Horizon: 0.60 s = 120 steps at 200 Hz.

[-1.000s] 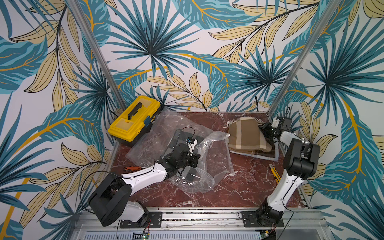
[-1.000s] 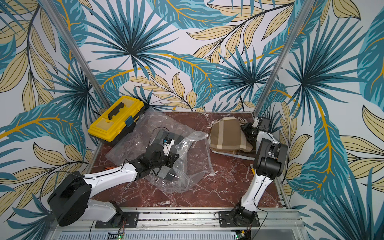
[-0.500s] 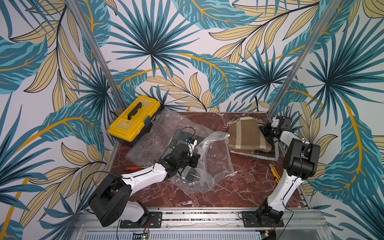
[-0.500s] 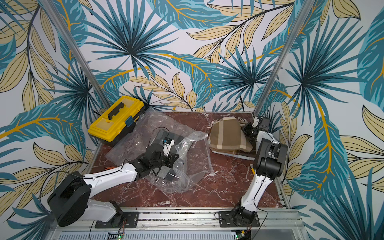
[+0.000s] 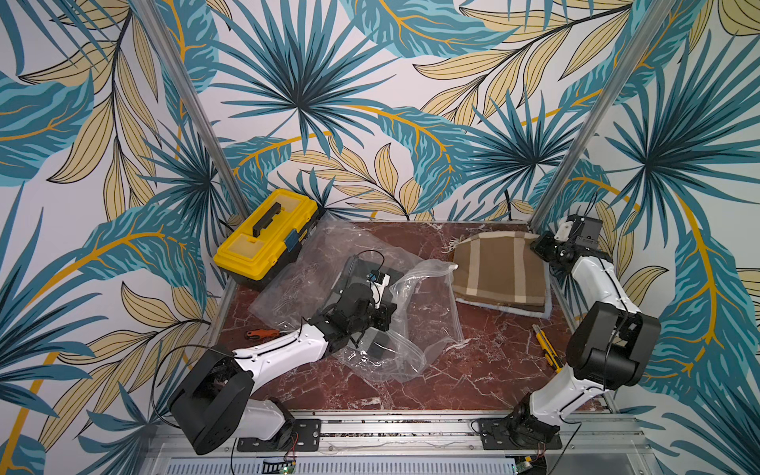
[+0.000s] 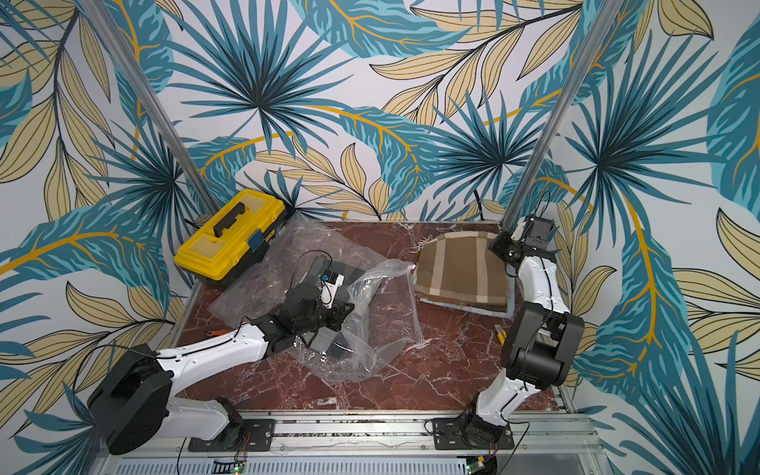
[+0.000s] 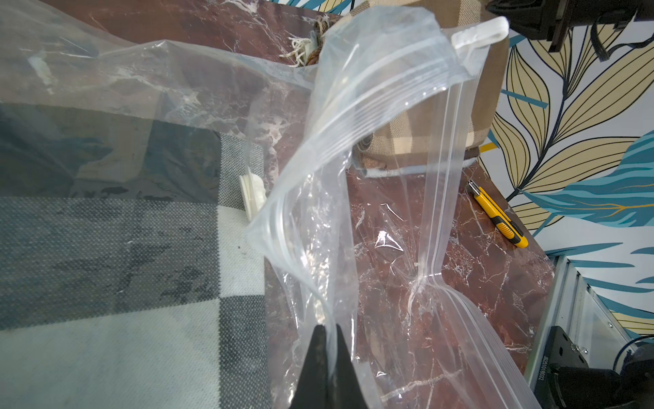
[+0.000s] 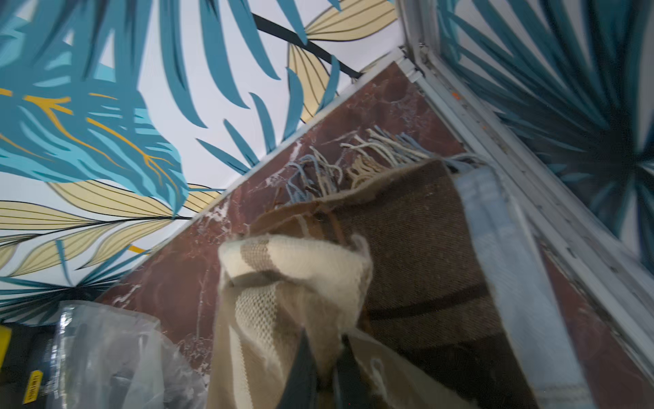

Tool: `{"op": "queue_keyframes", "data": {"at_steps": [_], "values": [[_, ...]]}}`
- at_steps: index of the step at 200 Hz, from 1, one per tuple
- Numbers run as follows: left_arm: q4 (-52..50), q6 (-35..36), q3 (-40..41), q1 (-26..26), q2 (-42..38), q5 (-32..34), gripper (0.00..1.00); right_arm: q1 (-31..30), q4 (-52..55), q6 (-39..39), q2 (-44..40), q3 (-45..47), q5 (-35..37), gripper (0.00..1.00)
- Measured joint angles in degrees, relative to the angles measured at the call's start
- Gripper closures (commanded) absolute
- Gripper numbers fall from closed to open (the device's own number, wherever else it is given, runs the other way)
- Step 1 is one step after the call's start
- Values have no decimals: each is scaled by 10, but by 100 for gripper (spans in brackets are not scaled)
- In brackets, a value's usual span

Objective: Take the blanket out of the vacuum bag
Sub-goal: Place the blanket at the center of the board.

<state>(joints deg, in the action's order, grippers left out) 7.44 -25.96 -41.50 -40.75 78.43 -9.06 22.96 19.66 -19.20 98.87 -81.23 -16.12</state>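
Observation:
The brown and beige plaid blanket [image 5: 497,271] [image 6: 456,271] lies folded at the back right of the table, outside the clear vacuum bag [image 5: 423,312] [image 6: 382,312]. My right gripper [image 5: 536,246] [image 8: 323,340] is at the blanket's far right corner, shut on a lifted fold of its cloth [image 8: 290,269]. The crumpled bag lies mid-table with its zip mouth [image 7: 371,106] open toward the blanket. My left gripper [image 5: 384,318] [image 7: 327,329] is shut on a ridge of the bag's plastic.
A yellow toolbox [image 5: 267,238] stands at the back left. The clear vacuum bag [image 5: 312,255], holding grey checked cloth [image 7: 141,265], lies under my left arm. An orange-handled tool [image 5: 257,334] lies at the left edge, a yellow utility knife [image 5: 546,345] at the right.
My right gripper has closed on the blanket's edge. The left arm and the bag have not visibly moved.

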Motion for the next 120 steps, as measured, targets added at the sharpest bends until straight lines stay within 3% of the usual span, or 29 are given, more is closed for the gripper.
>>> {"op": "queue_keyframes", "data": {"at_steps": [72,120], "values": [[0,0,8,0,-8,-2,100,0,78,41,0,-1,146,100],[-11,0,7,0,-8,-2,100,0,79,49,2,-9,185,100]]}}
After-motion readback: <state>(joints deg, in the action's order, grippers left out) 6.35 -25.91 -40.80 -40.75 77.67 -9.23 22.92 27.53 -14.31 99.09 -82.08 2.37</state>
